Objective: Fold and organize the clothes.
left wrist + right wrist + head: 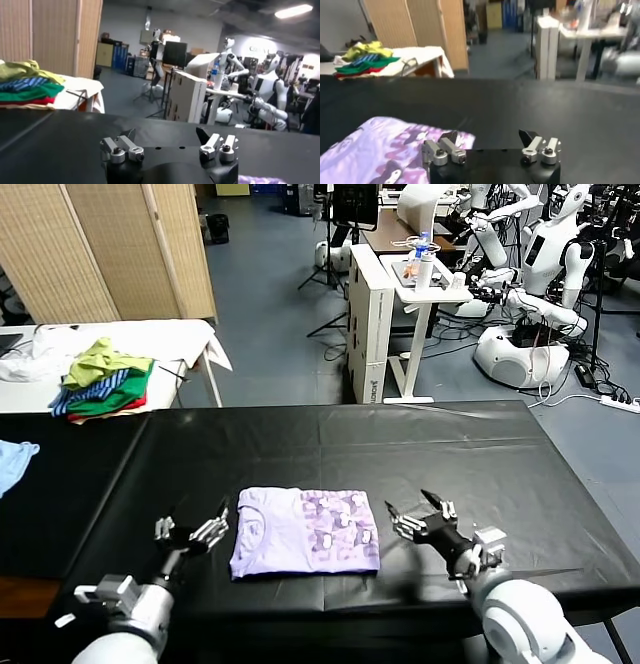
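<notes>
Black table (330,439) holds folded T-shirt (305,532) — both grippers (192,530) (420,516) beside it.

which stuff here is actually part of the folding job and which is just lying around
Part of the job:
- lavender T-shirt, lying folded on the black table
- left gripper beside it, jaws open
- right gripper on its other side, jaws open

Just lying about:
- pile of green, striped and red garments on the white table
- light blue cloth

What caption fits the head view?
Folded T-shirt lies on black table, between open left pincer and open right pincer, neither touching it.
</notes>
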